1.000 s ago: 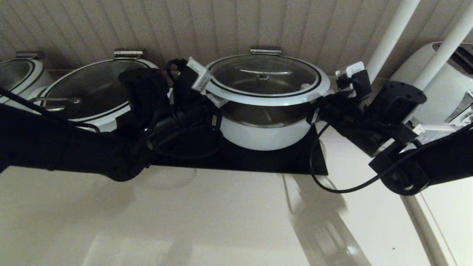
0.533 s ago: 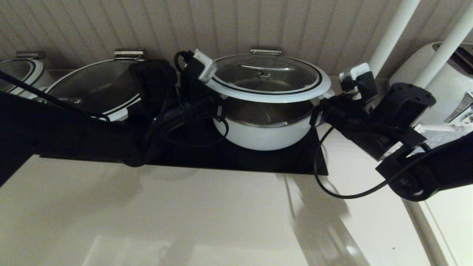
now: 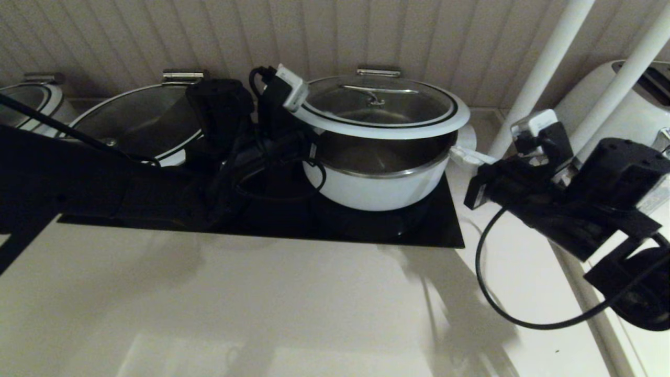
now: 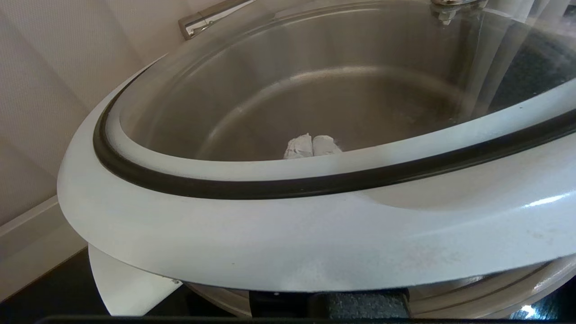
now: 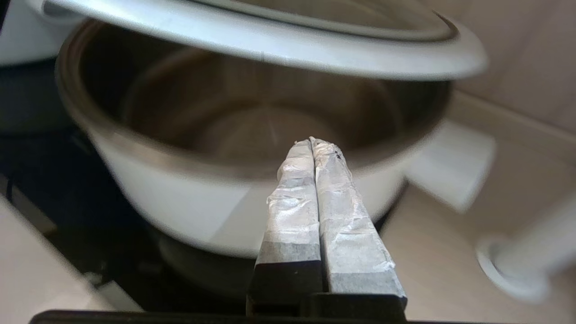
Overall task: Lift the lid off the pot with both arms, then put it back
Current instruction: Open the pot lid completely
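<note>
The white pot (image 3: 377,183) stands on the black cooktop (image 3: 434,230). Its glass lid (image 3: 382,112) with a white rim is raised above the pot and tilted, higher on the left. My left gripper (image 3: 306,137) is shut, and its fingertips (image 4: 312,146) reach under the lid's (image 4: 288,234) left rim and show through the glass. My right gripper (image 3: 466,156) is shut and empty. It hangs to the right of the pot (image 5: 180,198), clear of the lid (image 5: 270,40), with its taped fingers (image 5: 297,198) pointing at the pot's rim.
A second pot with a glass lid (image 3: 136,120) stands left of the left arm, and a third (image 3: 21,102) is at the far left. Two white poles (image 3: 539,73) and a white toaster (image 3: 628,99) stand at the right. A panelled wall is close behind.
My right gripper has pulled away from the lid's right rim, moving right and towards me. My left gripper has carried the lid's left side a little higher.
</note>
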Controlling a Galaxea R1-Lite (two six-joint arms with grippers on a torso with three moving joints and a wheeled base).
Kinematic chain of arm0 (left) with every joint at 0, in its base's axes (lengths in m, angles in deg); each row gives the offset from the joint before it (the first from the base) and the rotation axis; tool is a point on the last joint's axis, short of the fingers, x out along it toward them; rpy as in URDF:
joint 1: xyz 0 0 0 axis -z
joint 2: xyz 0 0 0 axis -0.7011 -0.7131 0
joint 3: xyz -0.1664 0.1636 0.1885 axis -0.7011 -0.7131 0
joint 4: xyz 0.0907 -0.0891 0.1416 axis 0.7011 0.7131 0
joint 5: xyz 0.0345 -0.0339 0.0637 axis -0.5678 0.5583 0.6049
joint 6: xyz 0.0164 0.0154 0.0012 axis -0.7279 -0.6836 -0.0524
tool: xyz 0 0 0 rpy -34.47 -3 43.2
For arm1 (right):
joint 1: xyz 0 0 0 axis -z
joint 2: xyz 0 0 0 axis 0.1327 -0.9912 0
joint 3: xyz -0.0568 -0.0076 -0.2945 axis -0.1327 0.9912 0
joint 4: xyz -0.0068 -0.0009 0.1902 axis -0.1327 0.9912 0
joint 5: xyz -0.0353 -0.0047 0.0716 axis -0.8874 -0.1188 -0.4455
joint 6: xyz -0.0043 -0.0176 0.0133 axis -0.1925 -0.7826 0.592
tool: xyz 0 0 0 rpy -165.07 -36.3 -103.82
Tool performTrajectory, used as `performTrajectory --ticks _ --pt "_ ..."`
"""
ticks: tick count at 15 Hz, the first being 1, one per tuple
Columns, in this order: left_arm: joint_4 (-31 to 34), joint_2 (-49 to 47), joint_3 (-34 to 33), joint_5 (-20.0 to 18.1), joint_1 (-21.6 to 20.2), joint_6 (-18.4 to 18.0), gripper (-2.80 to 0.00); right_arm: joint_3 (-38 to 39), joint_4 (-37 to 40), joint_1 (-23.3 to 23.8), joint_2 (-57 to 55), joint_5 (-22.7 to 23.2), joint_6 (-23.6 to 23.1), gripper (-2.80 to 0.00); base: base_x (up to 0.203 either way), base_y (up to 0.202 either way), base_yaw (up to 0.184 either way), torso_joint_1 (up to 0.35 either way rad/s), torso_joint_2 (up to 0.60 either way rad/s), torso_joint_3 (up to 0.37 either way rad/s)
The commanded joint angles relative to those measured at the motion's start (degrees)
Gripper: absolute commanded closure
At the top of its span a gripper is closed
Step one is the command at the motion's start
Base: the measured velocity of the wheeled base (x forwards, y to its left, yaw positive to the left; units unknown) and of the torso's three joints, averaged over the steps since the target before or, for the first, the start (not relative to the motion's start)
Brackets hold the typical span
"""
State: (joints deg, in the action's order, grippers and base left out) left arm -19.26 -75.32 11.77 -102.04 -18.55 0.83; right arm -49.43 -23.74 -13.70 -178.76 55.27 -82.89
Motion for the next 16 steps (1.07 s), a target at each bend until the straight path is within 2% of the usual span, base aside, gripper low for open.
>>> performTrajectory --ticks 1,5,8,12,16 --pt "-0.31 -0.01 0.00 -0.10 0.05 -0.07 0.00 4.33 -0.24 0.85 5.07 0.02 -0.08 0.00 0.000 0.000 0.000 0.000 0.00 0.000" --pt "-0.31 0.16 0.00 -0.10 0.05 -0.07 0.00 11.81 0.91 3.88 12.51 0.02 -0.16 0.00 0.000 0.000 0.000 0.000 0.00 0.000" --pt "-0.31 0.17 0.04 -0.10 0.05 -0.07 0.00 17.31 4.92 4.90 19.54 0.02 -0.07 0.00 0.000 0.000 0.000 0.000 0.00 0.000" --pt "-0.31 -0.02 0.00 -0.10 0.05 -0.07 0.00 25.37 14.26 5.22 33.28 0.00 0.27 0.00 0.000 0.000 0.000 0.000 0.00 0.000" --pt "-0.40 -0.01 0.53 -0.10 0.05 -0.07 0.00 34.54 26.91 5.37 52.06 -1.34 0.84 0.00 0.000 0.000 0.000 0.000 0.00 0.000"
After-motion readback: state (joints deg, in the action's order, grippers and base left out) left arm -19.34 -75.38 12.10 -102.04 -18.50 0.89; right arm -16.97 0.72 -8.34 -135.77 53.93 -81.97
